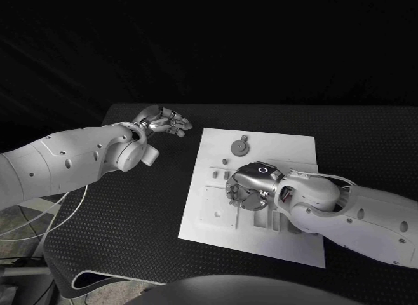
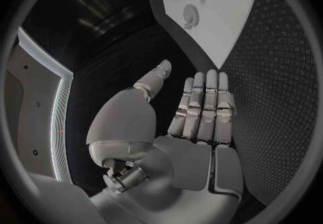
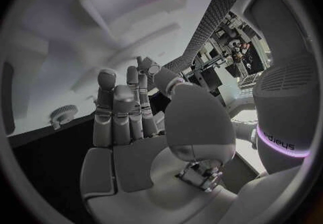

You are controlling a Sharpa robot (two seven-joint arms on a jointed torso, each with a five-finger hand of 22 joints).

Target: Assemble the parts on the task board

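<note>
White task board (image 1: 291,149) lies mid-table on the black mat (image 1: 126,210). Over its middle hangs the right hand (image 1: 244,190), fingers pointing down at the recesses (whether they pinch a part, I cannot tell). A round grey part (image 1: 239,147) sits nearer the board's far edge. The left hand (image 1: 163,121) hovers beside the board, fingers straight, side by side, empty.

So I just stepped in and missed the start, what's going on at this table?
The robot is working over the white task board. Its right hand is down over the middle of the board, among the recesses; whether it holds a part can't be told. Its left hand hangs open off the board's far left corner, fingers straight, holding nothing. A round gear-like part sits near the board's far edge.
</note>
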